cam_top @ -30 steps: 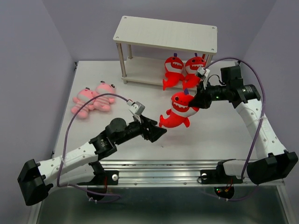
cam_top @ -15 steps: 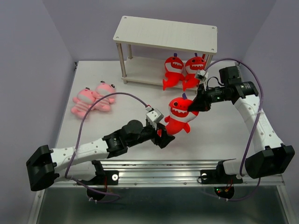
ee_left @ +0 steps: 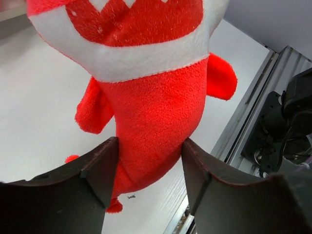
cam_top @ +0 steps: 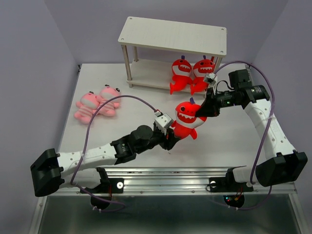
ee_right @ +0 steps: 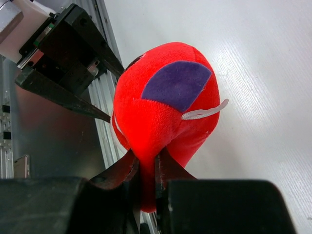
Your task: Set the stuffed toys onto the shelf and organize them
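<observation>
Above the smooth white table [cam_top: 97,139], the fuzzy red shark toy [cam_top: 187,119] hung with its plush top pinched in my right end effector [cam_top: 204,108]; my left end effector [cam_top: 171,136], spread wide a second earlier, had narrowed onto its tapered tail.

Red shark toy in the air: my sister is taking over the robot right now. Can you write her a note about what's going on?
Right hand: shut, pinching the top of the red shark toy and holding it up over the table.
Left hand: jaws on both sides of that toy's lower body, touching the plush. I can't tell if the grip is firm.
Done: two red sharks sit at the right end of the shelf's lower tier.
Left: shelve the held shark, then the two pink toys lying on the table's left side.
</observation>
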Controlling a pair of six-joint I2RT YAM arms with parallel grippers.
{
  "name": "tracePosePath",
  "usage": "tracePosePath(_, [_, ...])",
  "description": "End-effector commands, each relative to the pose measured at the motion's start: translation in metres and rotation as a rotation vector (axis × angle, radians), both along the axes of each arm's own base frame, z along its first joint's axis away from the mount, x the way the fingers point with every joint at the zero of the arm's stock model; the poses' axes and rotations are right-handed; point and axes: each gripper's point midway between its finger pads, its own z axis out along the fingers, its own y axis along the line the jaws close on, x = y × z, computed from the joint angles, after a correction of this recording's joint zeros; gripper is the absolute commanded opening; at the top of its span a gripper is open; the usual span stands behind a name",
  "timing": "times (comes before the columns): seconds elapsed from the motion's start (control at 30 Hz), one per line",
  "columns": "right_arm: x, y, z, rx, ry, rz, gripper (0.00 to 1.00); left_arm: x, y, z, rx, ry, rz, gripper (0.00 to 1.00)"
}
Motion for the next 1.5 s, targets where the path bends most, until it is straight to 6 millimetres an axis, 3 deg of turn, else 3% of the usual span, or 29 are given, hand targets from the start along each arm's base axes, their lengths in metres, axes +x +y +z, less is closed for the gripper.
tracePosePath(0.0, [-0.005,0.006,0.013,0.067,-0.001,0.022,0.01,0.0,-0.006,0.019,-0.083,-0.022,-0.008,0.59])
tracePosePath(0.1, [-0.002,0.006,0.01,0.069,0.005,0.021,0.01,-0.005,-0.006,0.019,-0.12,-0.01,-0.024,0.42])
tracePosePath(0.13, [-0.002,0.006,0.009,0.068,0.007,0.02,0.01,-0.005,-0.006,0.022,-0.136,-0.01,-0.023,0.26])
tracePosePath(0.2, [0.0,0.006,0.006,0.065,0.01,0.017,0.01,-0.006,-0.004,0.02,-0.148,-0.002,-0.019,0.09])
tracePosePath(0.27, [0.001,0.006,0.004,0.064,0.01,0.016,0.01,-0.007,-0.002,0.017,-0.147,0.001,-0.017,0.0])
tracePosePath(0.33, [0.002,0.006,0.0,0.057,0.014,0.011,0.01,-0.007,0.0,0.019,-0.158,-0.001,-0.012,0.0])
tracePosePath(0.37, [0.004,0.005,-0.003,0.049,0.01,0.003,0.08,-0.008,0.005,0.021,-0.166,-0.01,-0.004,0.0])
tracePosePath(0.4, [0.005,0.005,-0.004,0.045,0.01,0.0,0.08,-0.008,0.005,0.021,-0.164,-0.009,-0.004,0.0])
tracePosePath(0.43, [0.006,0.004,-0.005,0.04,0.002,-0.005,0.16,-0.007,0.007,0.019,-0.162,-0.011,0.002,0.0])
tracePosePath(0.53, [0.01,0.001,-0.008,0.009,-0.018,-0.031,0.57,-0.005,0.015,0.018,-0.153,-0.01,0.036,0.0])
tracePosePath(0.6, [0.014,-0.002,-0.007,-0.01,-0.046,-0.065,0.77,-0.001,0.024,0.013,-0.129,-0.001,0.075,0.0])
tracePosePath(0.73, [0.045,-0.025,-0.012,-0.147,-0.163,-0.261,1.0,0.011,0.046,0.012,-0.126,0.026,0.179,0.0])
tracePosePath(0.93, [0.061,-0.048,-0.019,-0.207,-0.244,-0.405,1.0,0.039,0.084,0.029,-0.155,-0.002,0.312,0.0])
tracePosePath(0.97, [0.057,-0.048,-0.033,-0.214,-0.217,-0.404,1.0,0.05,0.092,0.035,-0.157,-0.017,0.337,0.0])
tracePosePath(1.03, [0.056,-0.05,-0.04,-0.208,-0.227,-0.411,1.0,0.062,0.101,0.038,-0.137,-0.02,0.367,0.0])
tracePosePath(1.07, [0.053,-0.053,-0.056,-0.215,-0.197,-0.411,1.0,0.069,0.102,0.033,-0.106,-0.022,0.362,0.0])
tracePosePath(1.13, [0.049,-0.055,-0.066,-0.202,-0.192,-0.399,1.0,0.089,0.116,0.03,-0.074,-0.03,0.412,0.0])
tracePosePath(1.27, [0.046,-0.066,-0.078,-0.143,-0.176,-0.39,1.0,0.125,0.124,0.034,-0.008,-0.062,0.464,0.0])
tracePosePath(1.3, [0.042,-0.069,-0.083,-0.117,-0.161,-0.379,1.0,0.136,0.123,0.025,0.035,-0.058,0.475,0.0])
tracePosePath(1.47, [0.037,-0.081,-0.104,-0.074,-0.122,-0.381,1.0,0.184,0.122,0.022,0.12,-0.078,0.551,0.0])
